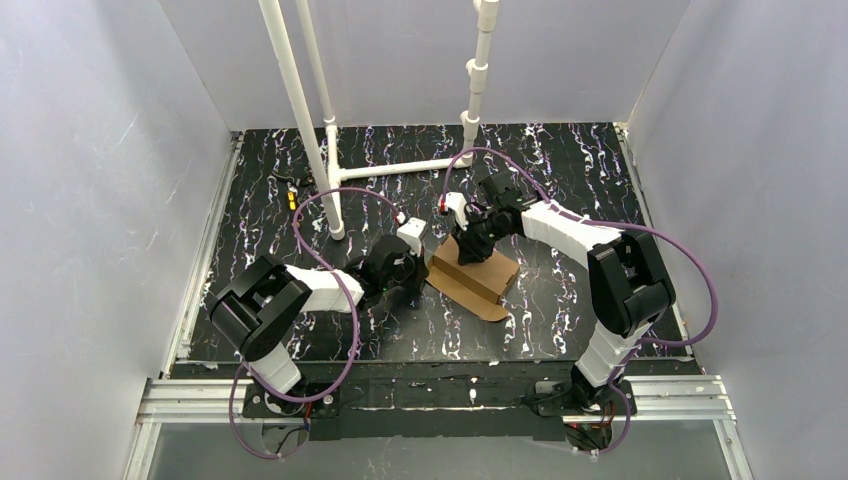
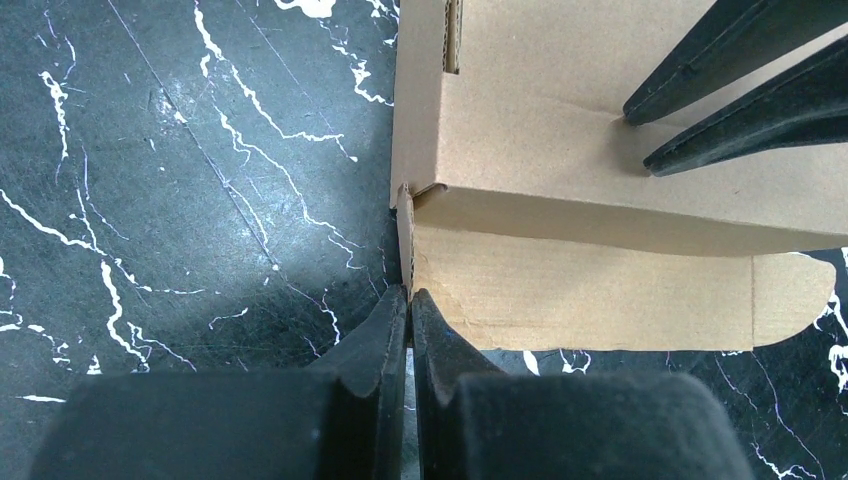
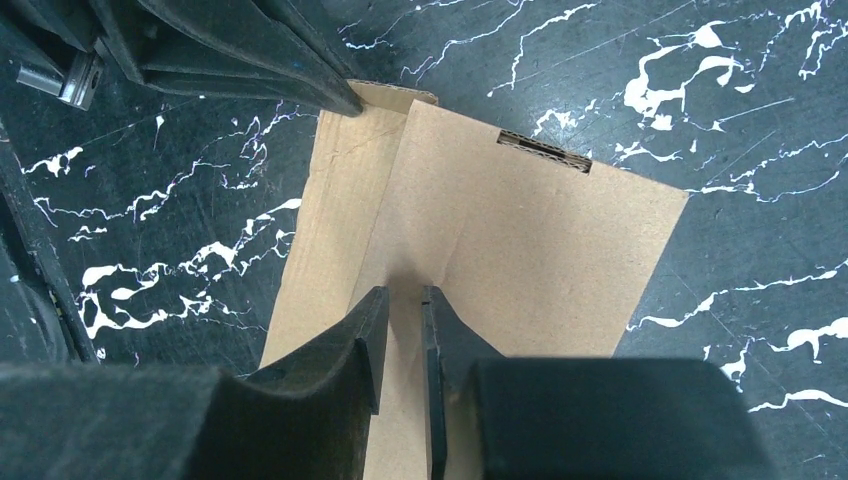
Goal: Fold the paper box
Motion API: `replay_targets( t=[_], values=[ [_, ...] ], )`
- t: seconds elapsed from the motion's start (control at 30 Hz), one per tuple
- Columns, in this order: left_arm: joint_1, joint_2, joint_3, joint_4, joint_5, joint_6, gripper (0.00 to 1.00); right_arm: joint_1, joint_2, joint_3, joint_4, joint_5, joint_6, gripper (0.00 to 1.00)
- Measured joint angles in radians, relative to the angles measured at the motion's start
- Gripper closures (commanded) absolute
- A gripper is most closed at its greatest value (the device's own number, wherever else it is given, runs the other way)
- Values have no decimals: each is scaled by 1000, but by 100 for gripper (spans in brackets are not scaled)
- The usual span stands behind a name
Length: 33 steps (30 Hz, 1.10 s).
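Viewing top: box point(image 1: 472, 275) is sitting centred between the arms. Left wrist: left gripper point(image 2: 408, 297), jaws together, is pinching its corner tab, and that thin bite could slip or tear. Right wrist: right gripper point(image 3: 402, 292), jaws slightly apart, is pressing the panel and could skid it.

So the paper box point(image 1: 472, 275) lies on the table point(image 1: 560, 180) right between the two hands. The left gripper point(image 2: 408, 297) touches its left corner, and the right gripper point(image 3: 405, 295) rests on top of its upper panel. One flap point(image 2: 600, 300) lies flat on the table just beside the left gripper's tips, and the pipe frame point(image 1: 330, 170) stands well behind both.
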<state>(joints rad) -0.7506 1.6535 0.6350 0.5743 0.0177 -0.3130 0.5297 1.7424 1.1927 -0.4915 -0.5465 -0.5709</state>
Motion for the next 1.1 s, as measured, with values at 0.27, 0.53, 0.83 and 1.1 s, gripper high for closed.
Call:
replay_targets(
  t=[0.27, 0.53, 0.83, 1.1],
  values=[
    [-6, -2, 0, 0, 0, 27, 100, 0, 0, 0, 1, 9, 18, 73],
    [-19, -23, -14, -6, -20, 19, 100, 1, 1, 0, 1, 12, 37, 72],
    [-26, -30, -40, 20, -56, -24, 100, 1, 2, 0, 1, 10, 45, 72],
    [-26, -31, -47, 31, -55, -25, 100, 1, 5, 0, 3, 8, 49, 72]
  ],
)
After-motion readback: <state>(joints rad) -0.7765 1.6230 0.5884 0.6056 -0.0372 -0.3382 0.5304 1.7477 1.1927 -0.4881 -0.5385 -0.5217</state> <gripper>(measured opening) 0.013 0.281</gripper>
